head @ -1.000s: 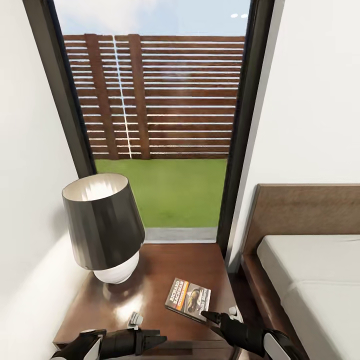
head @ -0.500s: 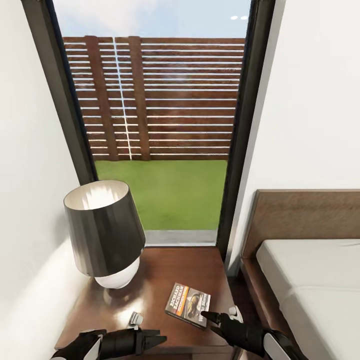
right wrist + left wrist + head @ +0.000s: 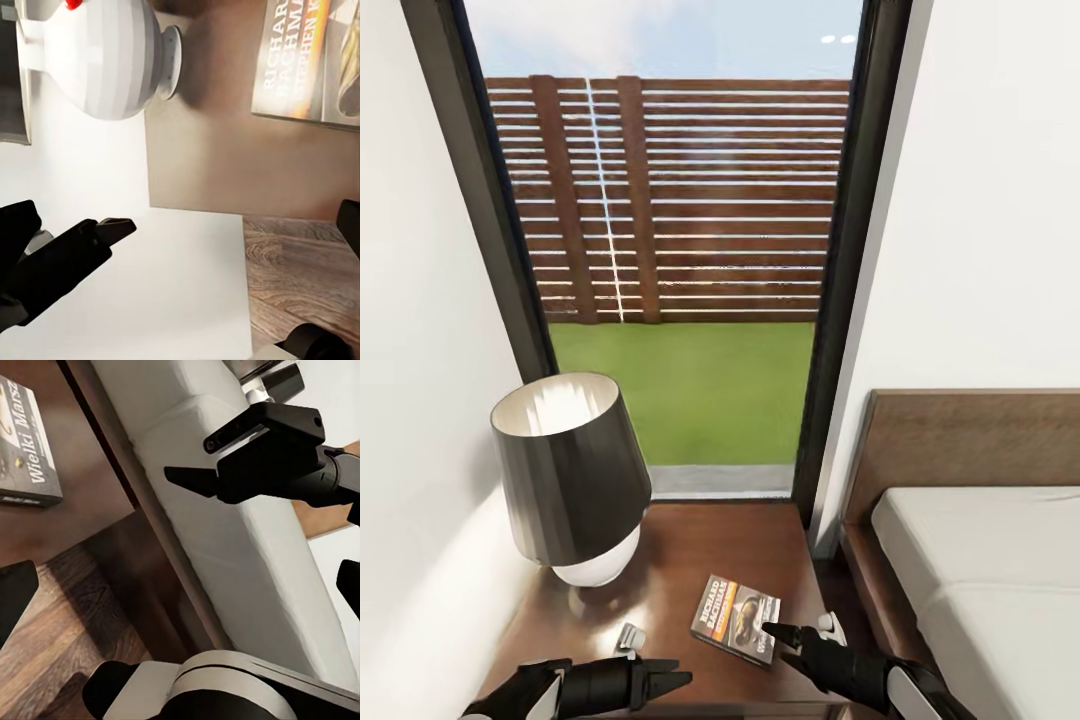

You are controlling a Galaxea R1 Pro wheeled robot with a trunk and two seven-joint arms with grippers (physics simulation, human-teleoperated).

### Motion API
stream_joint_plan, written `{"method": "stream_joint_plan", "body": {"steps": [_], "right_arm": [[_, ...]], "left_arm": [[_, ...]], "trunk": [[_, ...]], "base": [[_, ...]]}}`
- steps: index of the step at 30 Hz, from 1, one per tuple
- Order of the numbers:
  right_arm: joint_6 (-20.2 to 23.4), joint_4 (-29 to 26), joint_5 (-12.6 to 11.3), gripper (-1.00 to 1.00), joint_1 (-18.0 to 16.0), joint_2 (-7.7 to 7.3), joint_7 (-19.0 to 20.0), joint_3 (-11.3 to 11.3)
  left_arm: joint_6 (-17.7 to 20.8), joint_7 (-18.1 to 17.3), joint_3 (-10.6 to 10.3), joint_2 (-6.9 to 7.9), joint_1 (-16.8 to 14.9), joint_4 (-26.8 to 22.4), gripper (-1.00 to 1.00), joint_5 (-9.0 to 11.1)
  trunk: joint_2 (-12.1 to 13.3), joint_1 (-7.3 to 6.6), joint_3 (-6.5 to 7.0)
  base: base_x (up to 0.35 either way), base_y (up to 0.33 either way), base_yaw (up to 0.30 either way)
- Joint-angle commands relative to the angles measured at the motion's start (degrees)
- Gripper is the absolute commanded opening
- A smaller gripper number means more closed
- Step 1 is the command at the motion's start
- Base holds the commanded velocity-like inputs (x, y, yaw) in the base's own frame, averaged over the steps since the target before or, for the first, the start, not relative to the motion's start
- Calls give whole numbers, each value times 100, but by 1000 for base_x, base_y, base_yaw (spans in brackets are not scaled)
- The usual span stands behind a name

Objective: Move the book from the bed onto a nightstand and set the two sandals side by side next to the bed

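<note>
lying flat on the nightstand (image 3: 690,560) near the lamp (image 3: 568,470), the book (image 3: 737,618) looks delivered; the right gripper (image 3: 792,645), spread and empty, hangs just beside it. next likely means finding the sandals.

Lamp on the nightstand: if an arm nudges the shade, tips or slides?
Probably tips: the lamp carries a wide dark shade over a narrower rounded white base. The glossy nightstand top might let it slide first. It stands close to the wall, which could catch it.
</note>
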Motion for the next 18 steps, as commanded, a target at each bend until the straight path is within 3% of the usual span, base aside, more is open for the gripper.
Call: {"method": "stream_joint_plan", "body": {"steps": [1,9,12,14,18], "right_arm": [[24,1,-47,100,-4,-6,-6,24],[-149,24,-21,100,3,-55,3,6],[-266,65,-1,100,17,-87,6,4],[-449,86,10,100,33,-102,7,4],[-1467,311,217,100,59,-212,7,11]], "left_arm": [[60,-24,22,1,-2,0,100,-8],[50,-15,33,87,-2,-8,100,-18],[31,154,33,110,-2,-15,100,-23],[23,386,34,127,-2,-16,100,-24],[-3,724,21,144,-2,-17,100,-30]], "trunk": [[39,-23,13],[360,-199,157],[480,-265,210],[560,-309,246],[721,-397,318]], "base": [[0,0,0],[0,0,0],[0,0,0],[0,0,0],[0,0,0]]}}
